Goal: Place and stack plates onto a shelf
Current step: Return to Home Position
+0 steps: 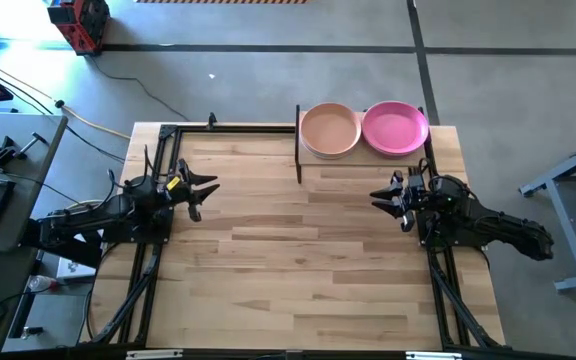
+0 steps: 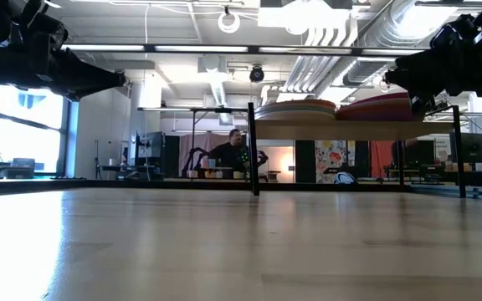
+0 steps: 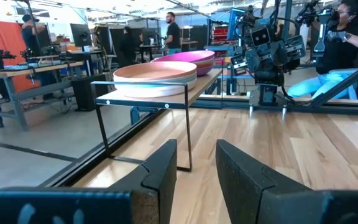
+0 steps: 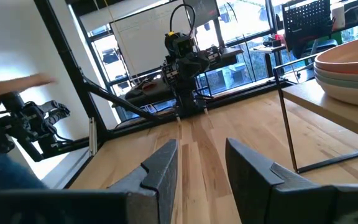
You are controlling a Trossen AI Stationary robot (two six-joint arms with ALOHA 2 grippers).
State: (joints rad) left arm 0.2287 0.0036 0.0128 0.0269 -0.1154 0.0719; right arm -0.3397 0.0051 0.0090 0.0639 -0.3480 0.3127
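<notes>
The shelf (image 1: 363, 158) stands on thin black posts at the table's far edge, right of centre. Two stacks of plates rest on its board: one topped by a salmon plate (image 1: 330, 130), one topped by a magenta plate (image 1: 395, 127). In the low view both stacks (image 2: 295, 109) (image 2: 383, 107) show side by side on the board. My left gripper (image 1: 200, 190) hovers open over the table's left part and holds nothing; its wrist view shows the fingers (image 3: 196, 152) apart. My right gripper (image 1: 383, 198) hovers open just in front of the shelf, also holding nothing (image 4: 201, 149).
A black metal frame (image 1: 158, 160) runs along the table's left and far edges. Bare wood (image 1: 298, 270) lies between the arms and toward the near edge. People (image 3: 353, 31) stand beyond the table in the room, and a blurred hand (image 4: 17, 87) shows past the table's edge.
</notes>
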